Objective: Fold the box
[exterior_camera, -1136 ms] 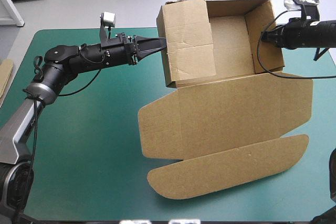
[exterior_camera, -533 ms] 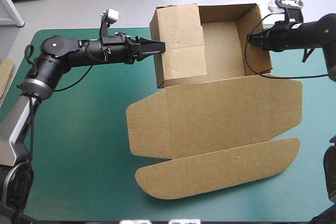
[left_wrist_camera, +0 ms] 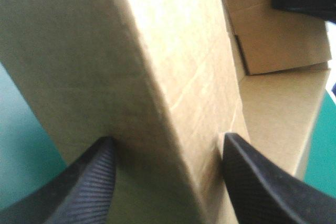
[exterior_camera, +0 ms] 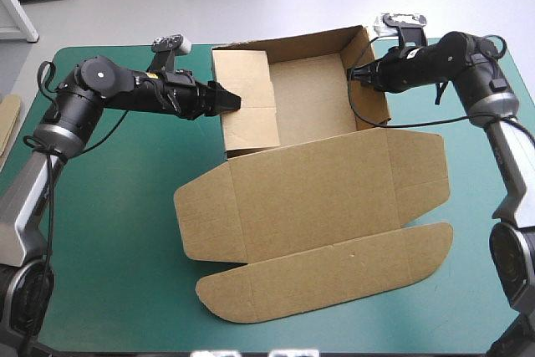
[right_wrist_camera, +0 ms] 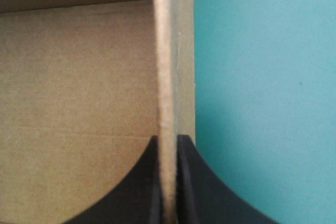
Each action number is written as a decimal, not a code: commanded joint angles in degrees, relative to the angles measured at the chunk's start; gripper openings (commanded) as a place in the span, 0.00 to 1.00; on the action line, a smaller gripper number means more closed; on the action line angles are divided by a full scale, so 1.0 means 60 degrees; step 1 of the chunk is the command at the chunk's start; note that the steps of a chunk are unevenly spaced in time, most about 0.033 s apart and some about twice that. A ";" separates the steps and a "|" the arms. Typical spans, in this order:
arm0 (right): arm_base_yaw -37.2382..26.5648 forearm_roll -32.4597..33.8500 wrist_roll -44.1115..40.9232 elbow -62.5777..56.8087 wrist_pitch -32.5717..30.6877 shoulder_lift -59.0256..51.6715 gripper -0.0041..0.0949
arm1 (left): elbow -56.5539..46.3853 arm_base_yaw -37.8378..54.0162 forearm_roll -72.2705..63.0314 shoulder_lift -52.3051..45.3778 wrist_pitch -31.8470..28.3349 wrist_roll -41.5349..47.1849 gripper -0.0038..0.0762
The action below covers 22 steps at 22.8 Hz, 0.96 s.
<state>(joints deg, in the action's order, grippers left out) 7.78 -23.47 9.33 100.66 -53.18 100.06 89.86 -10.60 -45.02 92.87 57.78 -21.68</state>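
Evidently the box (exterior_camera: 318, 198) had shifted toward the table's left edge and turned slightly since just before. In the high view both arms had travelled with it, so this looked like repositioning rather than a new fold. Its open tray was held above the far half of the teal-green cover (exterior_camera: 125, 232), and the lid (exterior_camera: 334, 269) lay flat toward the near edge. The left gripper (exterior_camera: 227, 99) was at the left wall (exterior_camera: 249, 98) and the right gripper (exterior_camera: 355, 73) at the right wall (exterior_camera: 374, 81). A strip of spare board (exterior_camera: 8, 119) showed at the table's left edge. The left wrist view added what the high view could not. That gripper's black fingers (left_wrist_camera: 84, 182) stood well apart, straddling the thick, folded-over left wall without clamping it, and the other gripper showed beyond. I judged that this wall's flap had yet to be pressed home. The right wrist view showed that gripper's fingers all but closed, pinching the top edge of the right wall. The tray floor (right_wrist_camera: 79, 77) lay on one side of it and bare cover on the other.
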 commanded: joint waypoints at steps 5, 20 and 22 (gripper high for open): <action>0.0775 -0.0132 -0.1123 0.0280 0.0727 -0.0113 0.04 | 0.1401 -0.1349 0.4316 0.0466 0.0268 0.2579 0.55; 0.1514 0.0743 -0.2222 0.0280 0.0517 0.0583 0.04 | 0.3371 -0.1713 0.6314 0.2407 0.2380 0.3793 0.41; 0.1514 0.0724 -0.2222 0.0280 0.0495 0.0622 0.04 | 0.3371 -0.1713 0.6355 0.2486 0.2380 0.3773 0.30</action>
<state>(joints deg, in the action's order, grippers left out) 16.26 -13.66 -3.35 100.66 -52.44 106.84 108.15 -20.25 -4.84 110.19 71.68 0.72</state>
